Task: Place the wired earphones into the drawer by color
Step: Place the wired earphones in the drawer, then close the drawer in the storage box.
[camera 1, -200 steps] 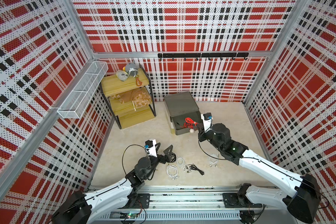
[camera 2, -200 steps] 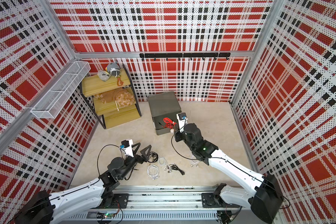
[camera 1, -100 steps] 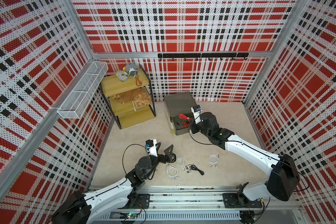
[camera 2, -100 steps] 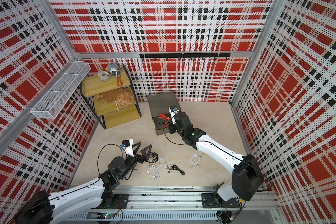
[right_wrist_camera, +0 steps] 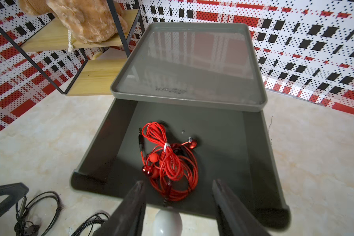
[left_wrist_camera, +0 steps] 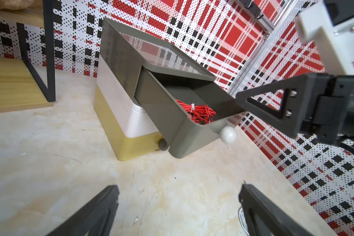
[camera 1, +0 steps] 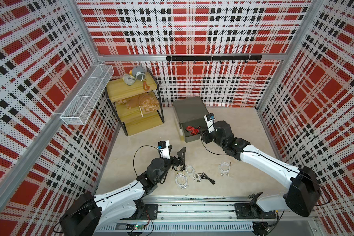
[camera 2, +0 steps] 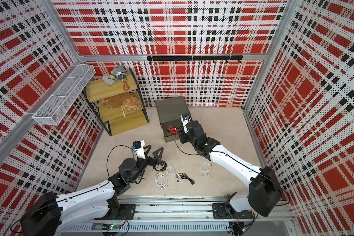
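Note:
The grey top drawer (camera 1: 192,139) (right_wrist_camera: 260,163) stands pulled out, and a tangle of red wired earphones (right_wrist_camera: 170,161) (camera 1: 192,129) (left_wrist_camera: 196,111) lies on its floor. My right gripper (right_wrist_camera: 178,186) (camera 1: 203,134) hangs open over the drawer's front edge, above the white knob (right_wrist_camera: 168,222), with nothing between its fingers. On the floor lie white earphones (camera 1: 181,180) (camera 1: 224,168) and black earphones (camera 1: 207,177) (right_wrist_camera: 37,208). My left gripper (left_wrist_camera: 179,194) (camera 1: 177,148) is wide open and empty, just past a black bundle (camera 1: 178,167).
Below the grey drawer, a white drawer (left_wrist_camera: 119,98) and a yellow drawer (left_wrist_camera: 119,141) are shut. A wooden shelf (camera 1: 135,114) with plush toys stands at the back left. A white wire basket (camera 1: 86,98) hangs on the left wall, and a black hook rail (camera 1: 213,58) on the back wall.
My right gripper has swung over the open drawer and gone from shut to open. Red earphones now lie loose in the drawer. The left arm has moved a little forward.

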Motion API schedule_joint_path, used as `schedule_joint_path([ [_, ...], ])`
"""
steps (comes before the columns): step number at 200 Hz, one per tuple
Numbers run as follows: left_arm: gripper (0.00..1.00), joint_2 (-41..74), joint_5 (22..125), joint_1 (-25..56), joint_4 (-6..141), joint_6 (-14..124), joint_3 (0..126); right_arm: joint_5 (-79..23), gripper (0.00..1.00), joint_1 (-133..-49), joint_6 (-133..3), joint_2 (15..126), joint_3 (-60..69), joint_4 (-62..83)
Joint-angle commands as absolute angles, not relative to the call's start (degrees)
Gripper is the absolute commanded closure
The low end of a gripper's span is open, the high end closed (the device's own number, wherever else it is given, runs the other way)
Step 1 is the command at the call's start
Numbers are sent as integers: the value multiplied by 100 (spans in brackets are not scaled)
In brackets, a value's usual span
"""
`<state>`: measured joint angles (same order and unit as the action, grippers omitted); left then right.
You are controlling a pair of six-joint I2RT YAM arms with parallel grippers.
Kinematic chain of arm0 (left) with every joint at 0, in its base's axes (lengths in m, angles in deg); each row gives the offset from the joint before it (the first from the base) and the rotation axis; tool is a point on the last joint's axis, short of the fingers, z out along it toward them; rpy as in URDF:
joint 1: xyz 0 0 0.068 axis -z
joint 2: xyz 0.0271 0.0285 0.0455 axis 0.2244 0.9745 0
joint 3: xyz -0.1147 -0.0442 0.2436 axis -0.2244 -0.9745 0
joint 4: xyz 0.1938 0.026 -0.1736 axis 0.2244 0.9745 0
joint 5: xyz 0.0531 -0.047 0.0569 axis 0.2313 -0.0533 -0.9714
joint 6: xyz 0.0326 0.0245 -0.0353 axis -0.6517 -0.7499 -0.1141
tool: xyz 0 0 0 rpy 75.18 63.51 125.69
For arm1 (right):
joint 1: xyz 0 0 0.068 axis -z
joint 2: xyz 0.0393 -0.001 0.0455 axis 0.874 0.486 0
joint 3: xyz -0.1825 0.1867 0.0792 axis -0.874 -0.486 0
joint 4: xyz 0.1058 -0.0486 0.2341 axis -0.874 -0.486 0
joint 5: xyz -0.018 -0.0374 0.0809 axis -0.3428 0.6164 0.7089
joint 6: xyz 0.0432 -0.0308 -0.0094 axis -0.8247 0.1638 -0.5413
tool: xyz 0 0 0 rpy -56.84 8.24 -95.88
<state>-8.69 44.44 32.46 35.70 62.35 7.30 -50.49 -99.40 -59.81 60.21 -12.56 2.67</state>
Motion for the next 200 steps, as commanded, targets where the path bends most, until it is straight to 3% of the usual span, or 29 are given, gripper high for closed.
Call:
schedule_joint_path([
  [1, 1, -616, 4369, 3282, 3616, 6010, 1022, -5355, 37, -9915, -6103, 5561, -1647, 450],
  [105, 1, 566, 4261, 3140, 3599, 5917, 1838, -6150, 30, -9910, -6472, 3355, -3941, 1053],
  [147, 1, 877, 4309, 2961, 3524, 5733, 2001, -6333, 21, -9909, -6496, 2633, -4332, 1042],
  [200, 1, 1134, 4399, 2716, 3384, 5672, 2208, -6358, 21, -9909, -6484, 2405, -4457, 876],
])
